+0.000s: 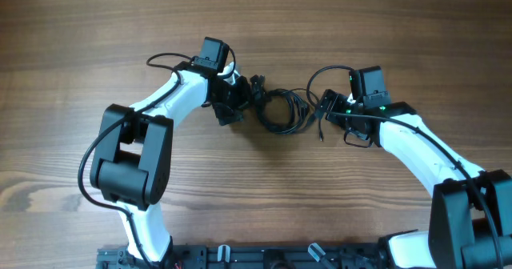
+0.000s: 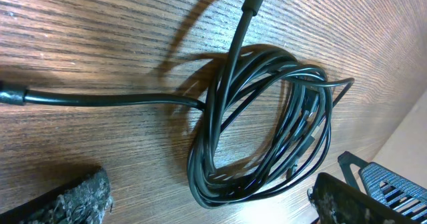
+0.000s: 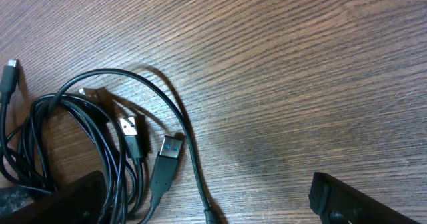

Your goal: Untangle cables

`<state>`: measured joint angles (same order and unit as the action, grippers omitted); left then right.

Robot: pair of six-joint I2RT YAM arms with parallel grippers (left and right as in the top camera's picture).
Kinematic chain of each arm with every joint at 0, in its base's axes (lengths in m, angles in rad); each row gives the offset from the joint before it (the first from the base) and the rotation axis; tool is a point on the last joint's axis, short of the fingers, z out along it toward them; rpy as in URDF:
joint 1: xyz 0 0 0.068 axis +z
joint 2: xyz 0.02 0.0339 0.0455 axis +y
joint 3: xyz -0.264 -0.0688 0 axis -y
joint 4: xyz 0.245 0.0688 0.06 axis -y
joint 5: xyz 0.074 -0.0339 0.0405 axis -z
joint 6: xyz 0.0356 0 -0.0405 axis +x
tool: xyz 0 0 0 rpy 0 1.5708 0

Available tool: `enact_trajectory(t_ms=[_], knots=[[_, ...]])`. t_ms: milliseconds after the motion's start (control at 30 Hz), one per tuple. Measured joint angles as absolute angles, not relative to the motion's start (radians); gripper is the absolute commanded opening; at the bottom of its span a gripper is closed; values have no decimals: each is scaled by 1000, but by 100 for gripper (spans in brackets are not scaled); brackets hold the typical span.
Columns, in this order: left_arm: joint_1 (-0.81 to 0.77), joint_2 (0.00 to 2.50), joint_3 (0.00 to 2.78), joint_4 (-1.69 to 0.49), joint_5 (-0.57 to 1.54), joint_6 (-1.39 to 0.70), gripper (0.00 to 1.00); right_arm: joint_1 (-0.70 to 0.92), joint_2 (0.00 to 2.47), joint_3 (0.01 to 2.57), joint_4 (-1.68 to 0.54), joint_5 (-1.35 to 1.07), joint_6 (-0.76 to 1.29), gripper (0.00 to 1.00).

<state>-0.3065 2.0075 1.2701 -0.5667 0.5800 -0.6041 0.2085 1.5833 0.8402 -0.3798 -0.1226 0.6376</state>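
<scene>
The left gripper (image 1: 234,101) has its fingers (image 2: 67,199) spread wide and holds nothing. In its wrist view the pads sit low, one to either side of the near end of the bundle. Just to its right lie the cables (image 1: 280,110), thin dark wires wound into one tight oval coil. The coil lies flat on the wooden table (image 1: 96,29), about mid-table and well clear of the near edge where the arms are mounted. One strand trails off to the left of the coil.

On the coil's right side two USB plugs (image 3: 170,147) poke out loose. There may be a smaller plug (image 3: 9,72) beyond them, though it is too small to be sure. The right gripper (image 1: 334,113) hovers just beside that end, its jaws also apart and empty.

The untangling looks barely begun, and the step in hand seems to be choosing a grasp. The next move likely calls for one gripper to pin the coil while the other closes on a free plug end and draws it outward along the table.
</scene>
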Motion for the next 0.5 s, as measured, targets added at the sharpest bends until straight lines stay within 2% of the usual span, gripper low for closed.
enact_trajectory(t_ms=[500], knots=[[-307,2008,1270,-567,580,-604,100,208,1583,840,-380,-123,638,100]])
